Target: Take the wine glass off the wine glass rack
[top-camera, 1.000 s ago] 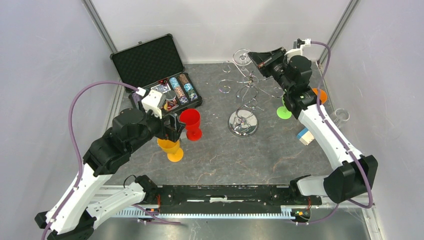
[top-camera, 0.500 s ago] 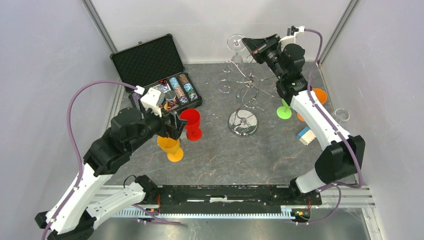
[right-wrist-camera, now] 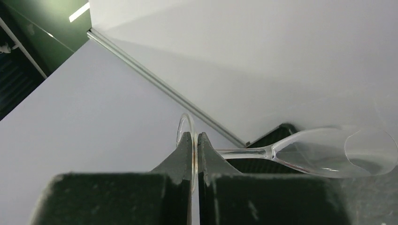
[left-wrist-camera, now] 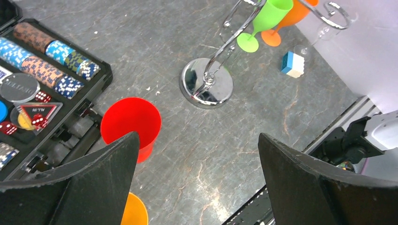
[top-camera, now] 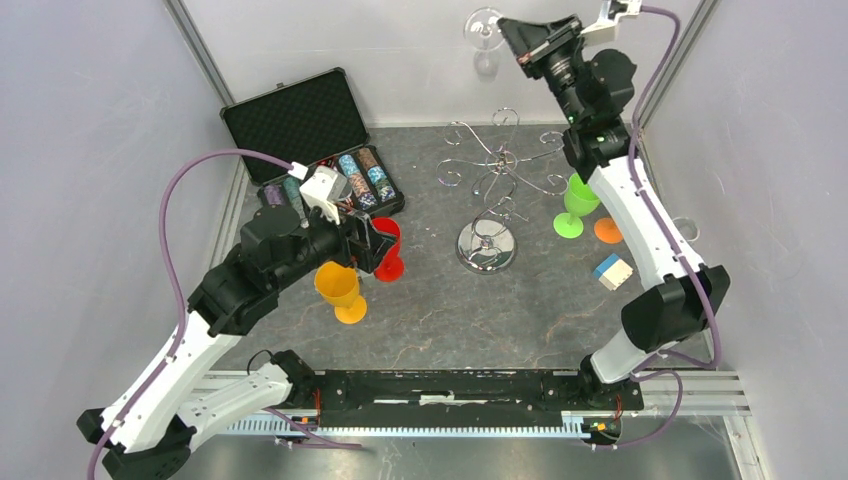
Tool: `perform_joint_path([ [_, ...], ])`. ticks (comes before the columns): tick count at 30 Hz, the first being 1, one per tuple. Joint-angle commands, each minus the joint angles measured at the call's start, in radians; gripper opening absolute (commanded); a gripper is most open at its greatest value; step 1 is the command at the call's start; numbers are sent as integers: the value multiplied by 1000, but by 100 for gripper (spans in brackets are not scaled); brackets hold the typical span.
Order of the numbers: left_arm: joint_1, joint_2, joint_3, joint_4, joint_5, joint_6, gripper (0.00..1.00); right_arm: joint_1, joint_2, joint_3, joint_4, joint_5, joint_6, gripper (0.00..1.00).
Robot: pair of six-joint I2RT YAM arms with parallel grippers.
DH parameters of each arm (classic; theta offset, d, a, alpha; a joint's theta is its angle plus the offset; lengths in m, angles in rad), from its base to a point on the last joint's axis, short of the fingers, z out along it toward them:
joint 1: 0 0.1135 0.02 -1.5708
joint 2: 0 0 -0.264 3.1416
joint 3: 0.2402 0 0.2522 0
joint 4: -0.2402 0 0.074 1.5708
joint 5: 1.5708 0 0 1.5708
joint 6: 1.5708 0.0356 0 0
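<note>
- Left gripper (left-wrist-camera: 197,140): jaws wide apart, holding nothing, hovering just above red cup (left-wrist-camera: 130,123).
- Rack (top-camera: 487,245) stands mid-table, beyond the cup.
- Right gripper (right-wrist-camera: 195,138): clamped on the foot of the wine glass (right-wrist-camera: 328,152). Glass hangs upside down, high by back wall, clear of rack hooks.

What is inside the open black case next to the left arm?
The black case holds rows of poker chips, red dice and a round silver disc. One finger of the left gripper covers its near edge, so anything there is hidden.
</note>
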Motion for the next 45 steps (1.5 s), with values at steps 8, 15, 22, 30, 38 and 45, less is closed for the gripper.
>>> perform_joint_path([
  [8,-2,54,21,181,183,-59,100,-133,-203,17,-86,165,-241,0],
  [15,-6,105,24,327,327,-69,100,-143,-446,-108,-250,270,-339,0],
  [22,-51,151,15,578,378,-36,100,-144,-717,-271,-366,317,-289,0],
  [30,-117,222,-14,892,465,30,100,-144,-915,-264,-613,277,-236,0],
  [38,-231,370,-45,1155,540,95,99,-144,-1073,-363,-832,157,-100,0],
  [45,-317,482,-75,1303,605,167,99,-145,-1129,-456,-852,-21,56,0],
])
